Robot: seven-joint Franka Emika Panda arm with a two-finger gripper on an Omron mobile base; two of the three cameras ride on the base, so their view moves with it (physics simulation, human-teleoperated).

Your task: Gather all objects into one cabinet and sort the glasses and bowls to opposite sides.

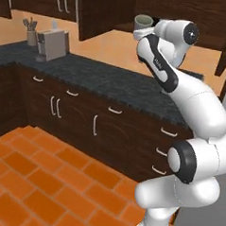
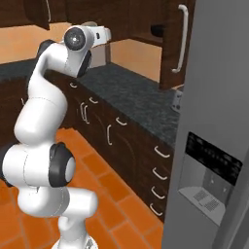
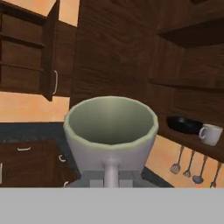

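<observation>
Held mug (image 3: 111, 131): pale grey-beige, upright, mouth open to the hand camera, handle turned toward the camera at its lower middle; raised high near the open wall cabinet, also seen from the left base at (image 1: 142, 23).
Gripper (image 1: 147, 28): closed on the held mug; fingertips visible at the bottom of the hand view, on either side of the mug's handle.
Second mug (image 3: 211, 134): standing on the lowest cabinet shelf at the right of the hand view, handle to its left.
Black bowl (image 3: 183, 124): wide and shallow, on the same shelf, just beside the second mug, on its left.
Cabinet (image 3: 192, 92): dark brown, interior shelves exposed; door with long curved white handle (image 2: 182, 39) swung open in the right base view.
Blue bowl: not identifiable.
Counter (image 1: 103, 78): dark speckled top, well below the held mug.
Coffee machine: silver, on the counter at far left.
Utensil pot (image 1: 31, 34): beside the coffee machine, in the corner.
Hanging utensils (image 3: 192, 164): below the cabinet shelf, against the orange wall.
Refrigerator (image 2: 214, 146): grey, filling the right of the right base view.
</observation>
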